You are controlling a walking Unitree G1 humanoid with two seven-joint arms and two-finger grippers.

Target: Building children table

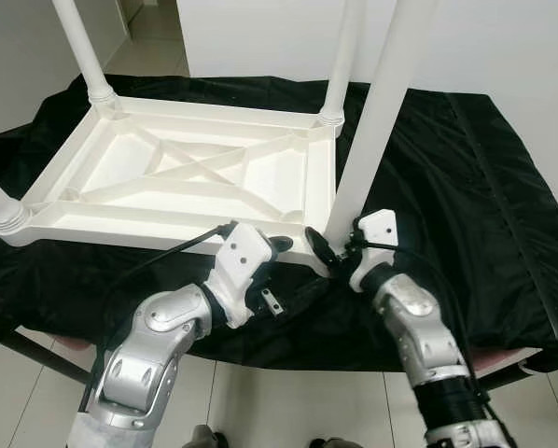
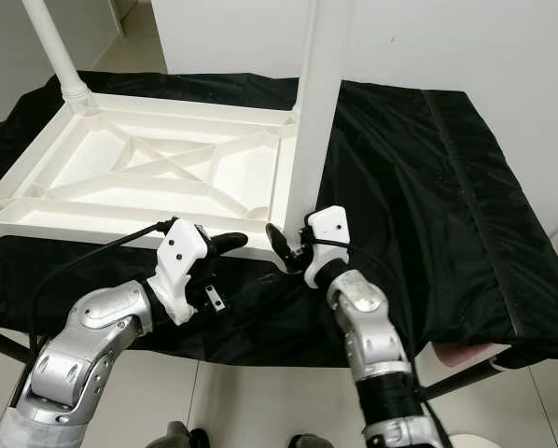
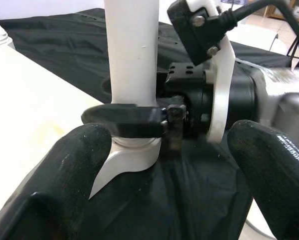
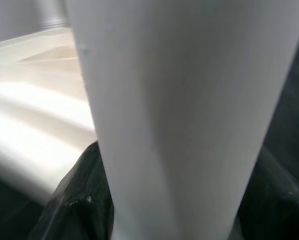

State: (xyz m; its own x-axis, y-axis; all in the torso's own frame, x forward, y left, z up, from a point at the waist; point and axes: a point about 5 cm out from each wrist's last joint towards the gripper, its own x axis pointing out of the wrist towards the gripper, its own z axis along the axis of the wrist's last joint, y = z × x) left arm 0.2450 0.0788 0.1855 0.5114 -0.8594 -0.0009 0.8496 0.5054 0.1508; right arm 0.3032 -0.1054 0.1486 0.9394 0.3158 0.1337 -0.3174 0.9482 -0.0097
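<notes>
The white children's table (image 1: 200,173) is shown inverted on a black cloth (image 1: 466,187), with three legs standing in their corner sockets and the fourth leg (image 1: 377,112) held upright at the near corner nearest the right arm. The right gripper (image 1: 327,250) is closed around the base of this leg at its socket, while the left gripper (image 1: 277,245) is held wide open and empty just beside that corner. Assembly is judged nearly complete, with only the seating of the last leg and the turning upright of the table remaining.

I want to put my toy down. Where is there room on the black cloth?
The black cloth is bare right of the upturned white table, out to its right edge. It's crowded at the near corner, where the right hand grips a table leg beside the left hand.
</notes>
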